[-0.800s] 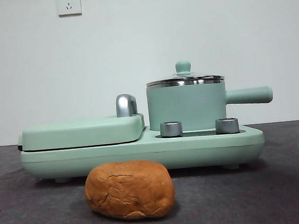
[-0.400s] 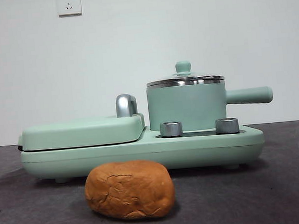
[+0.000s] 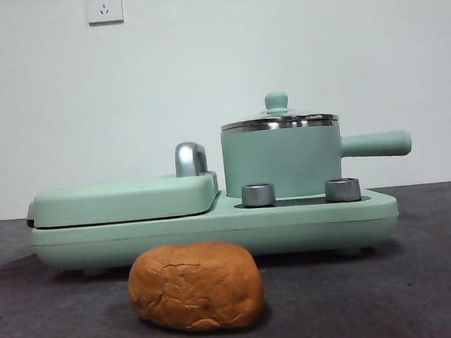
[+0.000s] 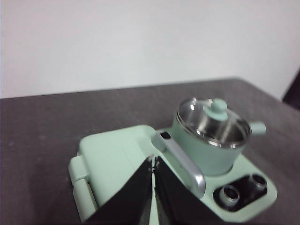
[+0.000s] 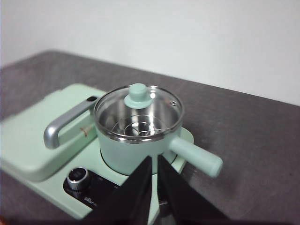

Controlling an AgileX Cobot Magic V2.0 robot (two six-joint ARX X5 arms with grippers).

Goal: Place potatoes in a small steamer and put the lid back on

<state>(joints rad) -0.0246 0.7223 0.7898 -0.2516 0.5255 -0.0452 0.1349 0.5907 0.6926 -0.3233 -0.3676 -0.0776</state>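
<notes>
The orange-brown potato (image 3: 195, 287) lies on the dark table in front of the cooker, touched by nothing. The small steamer (image 3: 282, 162) stands on the right half of the mint-green base, its straight handle pointing right. The glass lid (image 3: 278, 120) sits on its steel rim. No arm shows in the front view. My left gripper (image 4: 153, 161) is shut and empty, hanging above the griddle side, with the steamer (image 4: 206, 150) beyond it. My right gripper (image 5: 154, 159) is shut and empty, hovering short of the steamer (image 5: 136, 150) and lid (image 5: 138, 110). Both wrist views miss the potato.
A flat mint-green griddle plate (image 3: 124, 200) with a chrome handle (image 3: 190, 159) fills the left half of the base (image 3: 215, 229). Two steel knobs (image 3: 258, 195) stand before the pot. A white wall rises behind the table.
</notes>
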